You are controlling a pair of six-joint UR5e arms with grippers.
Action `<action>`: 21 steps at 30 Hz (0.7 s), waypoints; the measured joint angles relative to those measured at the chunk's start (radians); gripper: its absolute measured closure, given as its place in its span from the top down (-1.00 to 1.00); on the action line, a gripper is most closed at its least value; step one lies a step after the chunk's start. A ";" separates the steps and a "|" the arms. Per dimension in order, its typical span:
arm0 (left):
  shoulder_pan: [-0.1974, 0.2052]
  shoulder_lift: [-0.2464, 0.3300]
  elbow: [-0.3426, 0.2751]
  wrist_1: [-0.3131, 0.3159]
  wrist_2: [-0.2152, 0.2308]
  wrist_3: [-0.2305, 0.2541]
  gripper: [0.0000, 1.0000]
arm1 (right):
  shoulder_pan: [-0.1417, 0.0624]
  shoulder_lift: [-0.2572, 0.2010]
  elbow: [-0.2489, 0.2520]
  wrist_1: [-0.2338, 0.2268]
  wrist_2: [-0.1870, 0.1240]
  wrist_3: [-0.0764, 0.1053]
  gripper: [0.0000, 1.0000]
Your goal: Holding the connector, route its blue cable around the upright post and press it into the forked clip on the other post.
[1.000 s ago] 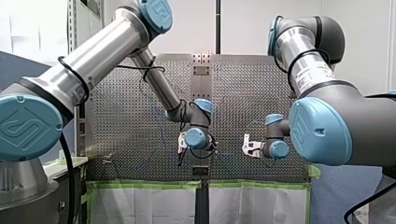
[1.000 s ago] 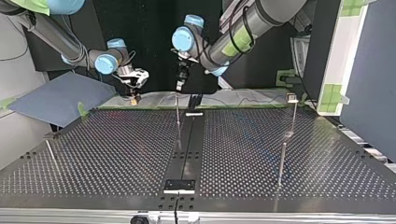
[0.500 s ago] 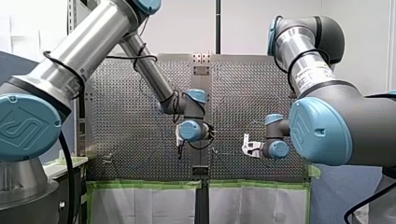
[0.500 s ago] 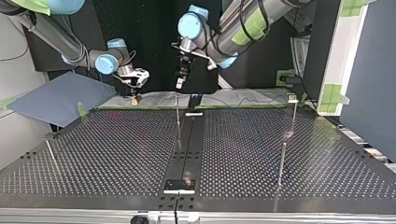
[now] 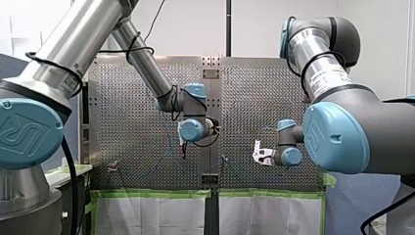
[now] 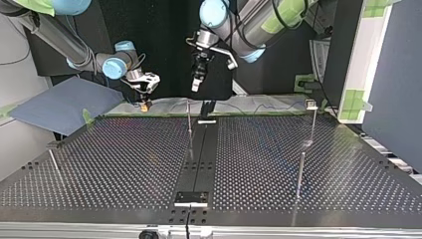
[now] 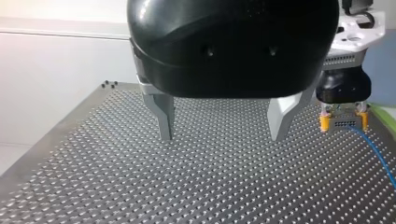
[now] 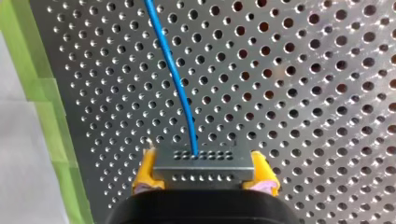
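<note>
In the right wrist view my right gripper (image 8: 204, 176) is shut on the grey connector (image 8: 204, 165), yellow pads on either side. The blue cable (image 8: 175, 74) runs from it over the perforated table. In the top view that gripper (image 6: 145, 101) hangs low at the table's far edge. My left gripper (image 6: 196, 85) hovers above the thin upright post (image 6: 189, 117). Its metal fingers (image 7: 163, 116) stand open and hold nothing. Beside them, the left wrist view shows the held connector (image 7: 343, 122) and cable (image 7: 376, 151). A post with a clip head (image 6: 312, 104) stands at the top view's right.
Two more thin posts stand on the table, one at the top view's right front (image 6: 300, 174) and one at its left (image 6: 53, 162). A black strip (image 6: 199, 149) runs down the table's middle. Green tape (image 5: 151, 193) lines the near edge in the front view.
My left arm has lifted, carrying its open gripper higher above the upright post and toward the front view's left. My right gripper has stayed put with the connector.
</note>
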 joint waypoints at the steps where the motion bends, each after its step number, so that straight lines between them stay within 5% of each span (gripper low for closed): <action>1: 0.000 0.008 -0.008 0.002 -0.004 0.000 1.00 | 0.000 0.000 0.000 0.001 0.000 0.000 -1.00; 21: 0.043 0.170 -0.170 0.050 -0.082 -0.006 1.00 | 0.001 0.001 0.000 -0.001 0.000 0.000 -1.00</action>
